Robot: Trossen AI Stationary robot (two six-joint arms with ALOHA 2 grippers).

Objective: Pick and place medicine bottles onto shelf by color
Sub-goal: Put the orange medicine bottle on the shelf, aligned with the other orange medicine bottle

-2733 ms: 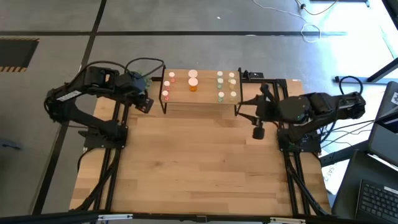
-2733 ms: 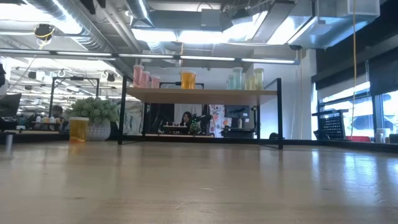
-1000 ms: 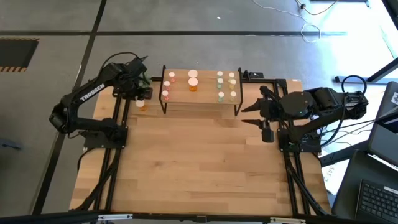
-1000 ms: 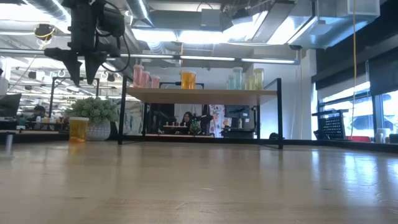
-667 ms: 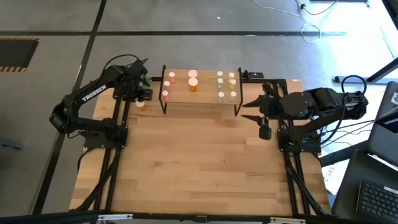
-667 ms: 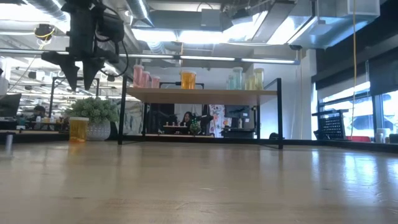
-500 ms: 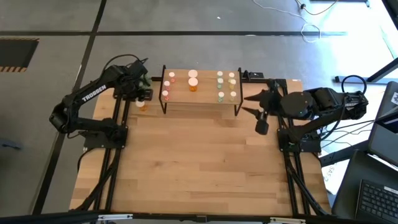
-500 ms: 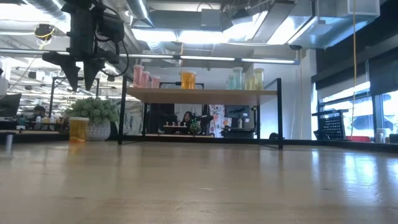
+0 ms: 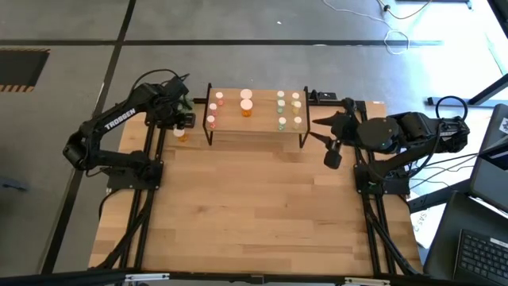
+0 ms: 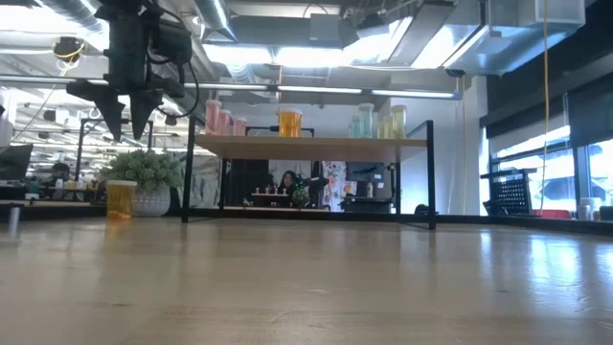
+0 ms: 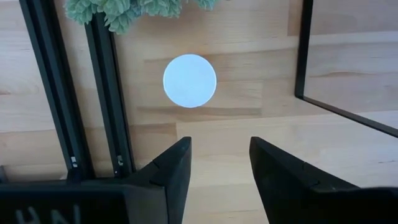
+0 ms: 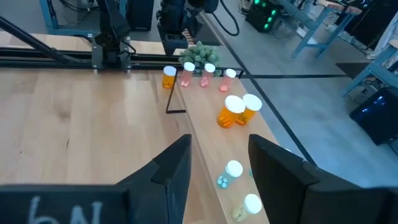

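One orange medicine bottle [image 9: 182,133] with a white cap [image 11: 189,81] stands upright on the table, left of the shelf [image 9: 262,121] and in front of the spiky plant [image 10: 144,171]. My left gripper [image 11: 219,163] hangs open above it, pointing down, well clear of the cap [image 10: 126,129]. On the shelf stand pink bottles [image 10: 222,119] at the left, orange ones [image 10: 289,122] in the middle and pale green ones [image 10: 378,123] at the right. My right gripper [image 9: 317,131] is open and empty in the air off the shelf's right end.
The shelf's black metal legs [image 11: 303,50] stand close beside the orange bottle. Black arm rails [image 11: 106,93] run along the table on the bottle's other side. The near part of the wooden table [image 9: 254,214] is bare wood.
My right gripper has swung its fingers round toward the far edge and the shelf's right end, staying open and at about the same height.
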